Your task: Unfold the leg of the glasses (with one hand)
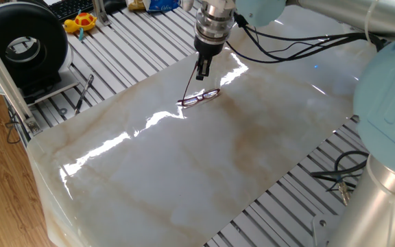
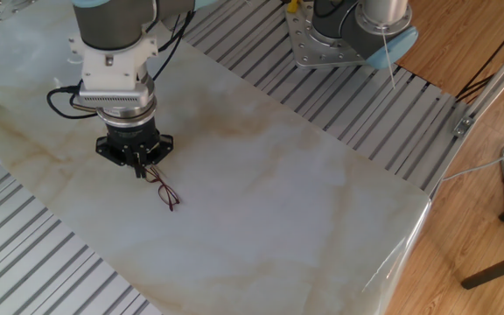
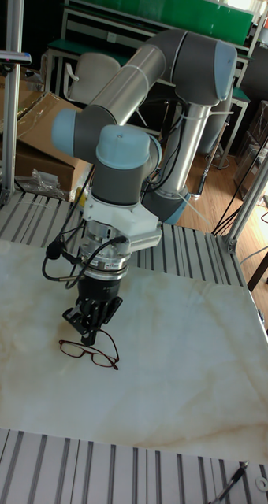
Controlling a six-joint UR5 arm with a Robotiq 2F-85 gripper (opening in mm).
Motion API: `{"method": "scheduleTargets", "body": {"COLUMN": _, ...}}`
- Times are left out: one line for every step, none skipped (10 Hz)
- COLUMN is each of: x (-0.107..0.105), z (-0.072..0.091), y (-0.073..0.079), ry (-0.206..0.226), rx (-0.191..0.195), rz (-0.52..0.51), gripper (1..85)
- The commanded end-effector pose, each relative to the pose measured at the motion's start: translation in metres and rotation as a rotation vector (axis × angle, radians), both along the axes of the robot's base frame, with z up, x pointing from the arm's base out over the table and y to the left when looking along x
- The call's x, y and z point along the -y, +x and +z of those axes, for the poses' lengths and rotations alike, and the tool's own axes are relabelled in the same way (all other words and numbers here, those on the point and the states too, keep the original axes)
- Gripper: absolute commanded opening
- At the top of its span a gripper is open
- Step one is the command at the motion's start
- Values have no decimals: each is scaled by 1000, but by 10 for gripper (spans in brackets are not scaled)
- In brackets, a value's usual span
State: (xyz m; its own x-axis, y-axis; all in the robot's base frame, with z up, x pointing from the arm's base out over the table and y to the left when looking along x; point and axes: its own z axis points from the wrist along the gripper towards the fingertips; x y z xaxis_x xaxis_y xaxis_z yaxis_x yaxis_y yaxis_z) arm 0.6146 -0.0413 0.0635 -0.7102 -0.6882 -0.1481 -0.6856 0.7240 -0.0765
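Observation:
The glasses (image 1: 200,97) lie on the pale marble slab (image 1: 204,158), lenses flat on the surface. They are thin, with a dark reddish wire frame. One slim leg rises at a slant from the frame's left end up to my gripper (image 1: 201,73). The black fingers are pressed against its side. In the other fixed view the gripper (image 2: 142,169) stands just up-left of the glasses (image 2: 164,189). In the tall fixed view the gripper (image 3: 89,334) points straight down right behind the glasses (image 3: 88,352). The second leg is too thin to make out.
A black pen-like tool (image 1: 83,94) lies on the slatted metal to the left of the slab. A black round device (image 1: 25,42) and a yellow toy (image 1: 81,22) are at the far left. Cables (image 1: 339,175) trail at the right, and the slab's edge (image 2: 409,227) is near.

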Motion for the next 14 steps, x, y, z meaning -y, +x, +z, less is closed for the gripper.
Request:
{"method": "scheduleTargets", "body": {"x": -19, "z": 7, "y": 5, "ry": 19, "rx": -5, "rz": -21, "gripper": 140}}
{"method": "scheduleTargets", "body": {"x": -22, "z": 9, "y": 6, "ry": 19, "rx": -5, "rz": -21, "gripper": 140}}
{"method": "scheduleTargets", "body": {"x": -26, "z": 10, "y": 6, "ry": 26, "rx": -8, "rz": -21, "gripper": 140}}
{"method": "scheduleTargets", "body": {"x": -27, "z": 11, "y": 6, "ry": 20, "rx": -10, "rz": -21, "gripper": 137}}
{"method": "scheduleTargets", "body": {"x": -28, "z": 12, "y": 7, "ry": 20, "rx": -10, "rz": -23, "gripper": 137}}
{"method": "scheduleTargets", "body": {"x": -27, "z": 12, "y": 6, "ry": 17, "rx": -10, "rz": -21, "gripper": 137}}
{"method": "scheduleTargets", "body": {"x": -24, "z": 12, "y": 6, "ry": 10, "rx": -10, "rz": -18, "gripper": 130}}
{"method": "scheduleTargets", "body": {"x": -24, "z": 12, "y": 6, "ry": 10, "rx": -10, "rz": -18, "gripper": 130}}
{"method": "scheduleTargets", "body": {"x": -23, "z": 12, "y": 5, "ry": 7, "rx": -10, "rz": -18, "gripper": 130}}
{"method": "scheduleTargets", "body": {"x": -22, "z": 13, "y": 5, "ry": 7, "rx": -10, "rz": -18, "gripper": 127}}
{"method": "scheduleTargets", "body": {"x": -20, "z": 13, "y": 4, "ry": 4, "rx": -11, "rz": -17, "gripper": 127}}
{"method": "scheduleTargets", "body": {"x": -20, "z": 12, "y": 4, "ry": 4, "rx": -11, "rz": -15, "gripper": 123}}
{"method": "scheduleTargets", "body": {"x": -18, "z": 12, "y": 4, "ry": -1, "rx": -11, "rz": -15, "gripper": 123}}
{"method": "scheduleTargets", "body": {"x": -15, "z": 12, "y": 4, "ry": -10, "rx": -9, "rz": -14, "gripper": 123}}
